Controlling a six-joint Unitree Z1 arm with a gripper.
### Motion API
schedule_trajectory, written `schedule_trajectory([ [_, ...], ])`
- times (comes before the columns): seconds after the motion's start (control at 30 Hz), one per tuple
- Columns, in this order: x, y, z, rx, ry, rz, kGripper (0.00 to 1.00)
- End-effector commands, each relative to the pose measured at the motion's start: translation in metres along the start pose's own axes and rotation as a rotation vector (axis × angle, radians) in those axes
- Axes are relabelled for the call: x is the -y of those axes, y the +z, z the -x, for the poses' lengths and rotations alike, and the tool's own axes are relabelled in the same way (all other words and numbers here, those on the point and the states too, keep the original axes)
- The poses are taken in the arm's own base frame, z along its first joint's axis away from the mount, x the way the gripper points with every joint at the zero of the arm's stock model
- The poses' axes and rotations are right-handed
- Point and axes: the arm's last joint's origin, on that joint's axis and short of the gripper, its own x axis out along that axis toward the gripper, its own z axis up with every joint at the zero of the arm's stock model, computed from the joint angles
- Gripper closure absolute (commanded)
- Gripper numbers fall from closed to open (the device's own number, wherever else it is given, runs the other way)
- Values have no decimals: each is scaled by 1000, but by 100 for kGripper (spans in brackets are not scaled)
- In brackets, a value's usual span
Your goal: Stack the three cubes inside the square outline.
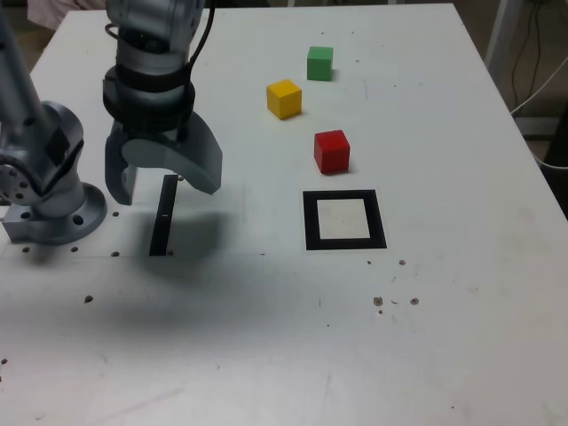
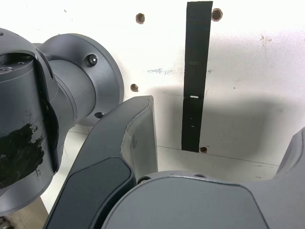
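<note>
In the exterior view a green cube (image 1: pixel 319 63), a yellow cube (image 1: pixel 284 98) and a red cube (image 1: pixel 332 151) lie apart on the white table. The red one is nearest the square outline (image 1: pixel 344 220), a thick black frame with a white centre that holds nothing. My gripper (image 1: pixel 162 182) hangs open above the table at the exterior view's left, far from the cubes, with nothing between its fingers. The wrist view shows the gripper (image 2: pixel 224 131) with its jaws wide apart; no cube and no outline appear there.
A thin black strip (image 1: pixel 163 216) lies on the table under the gripper and also shows in the wrist view as the strip (image 2: pixel 195 76). The arm's grey base (image 1: pixel 49 191) stands at the exterior view's left. Small holes dot the table (image 1: pixel 266 337).
</note>
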Motion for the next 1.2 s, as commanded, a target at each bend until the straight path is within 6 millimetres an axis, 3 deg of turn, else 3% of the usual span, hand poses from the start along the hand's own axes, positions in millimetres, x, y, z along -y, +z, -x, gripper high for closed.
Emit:
schedule_trajectory([
  [0.0,0,-1,2,7,0,3,0],
  [0.53,-3,-4,7,24,23,-12,0],
  [0.73,-8,-2,28,44,7,-34,1],
  [0.93,-16,27,60,111,20,-27,1],
  [1.17,-35,70,78,134,24,14,1],
])
